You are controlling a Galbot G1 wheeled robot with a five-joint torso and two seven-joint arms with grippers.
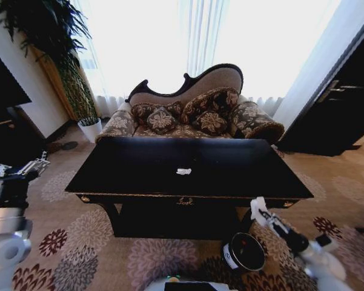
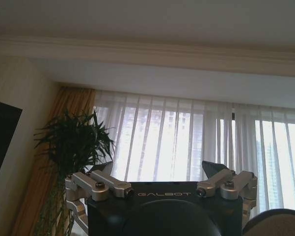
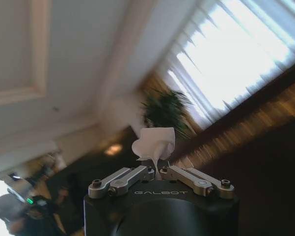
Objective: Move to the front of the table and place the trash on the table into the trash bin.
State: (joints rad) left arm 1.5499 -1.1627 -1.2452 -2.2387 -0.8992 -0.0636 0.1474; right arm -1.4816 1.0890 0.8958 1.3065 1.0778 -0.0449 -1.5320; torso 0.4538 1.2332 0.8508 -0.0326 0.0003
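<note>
The black worktop (image 1: 230, 167) stands in front of a patterned sofa (image 1: 191, 112), on a flowered carpet (image 1: 97, 242). A small white paper scrap (image 1: 183, 171) lies near the middle of the worktop. The black trash bin (image 1: 244, 251) sits on the carpet at the near right. The right hand (image 1: 258, 209) is just above the bin, by the worktop's near edge. The right wrist view shows it pinched closed on a crumpled white tissue (image 3: 154, 143). The left hand (image 1: 35, 167) is held up at the far left, its fingers (image 2: 99, 183) spread wide and holding nothing.

You are facing the glossy black wooden counter (image 1: 230, 173); a white paper scrap (image 1: 183, 171) is lying on it, the small black cylindrical bin (image 1: 244, 252) standing before it at right.
</note>
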